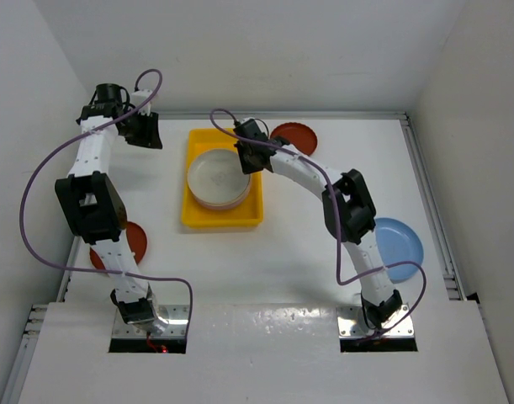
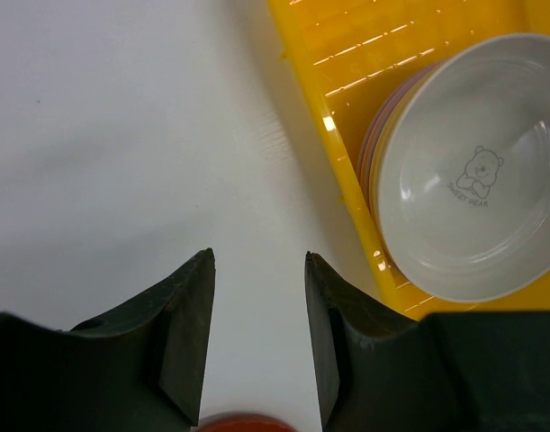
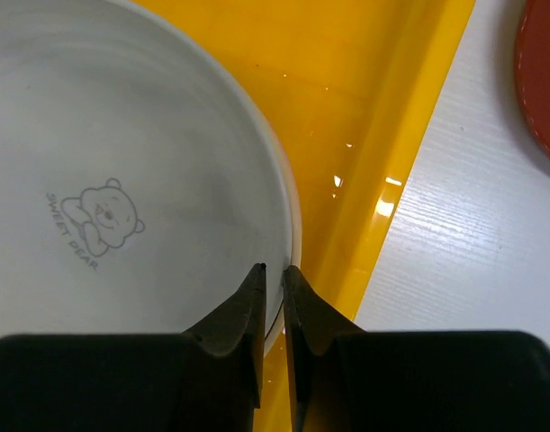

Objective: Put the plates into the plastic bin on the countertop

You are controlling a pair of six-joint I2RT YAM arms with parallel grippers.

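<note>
The yellow plastic bin lies on the white countertop and holds a stack of plates with a cream plate on top. My right gripper is at that plate's far right rim. In the right wrist view its fingertips stand almost together astride the cream plate's rim, one inside and one outside. My left gripper is open and holds nothing, left of the bin, over bare countertop. Loose plates lie outside the bin: a dark red plate to the right of its back end, another dark red plate by the left arm, and a light blue plate.
White walls close in the countertop on the left, back and right. The left arm's link partly covers the near-left dark red plate, whose edge shows below my left fingers. The right arm's lower links overlap the light blue plate's left side. A purple cable loops along each arm.
</note>
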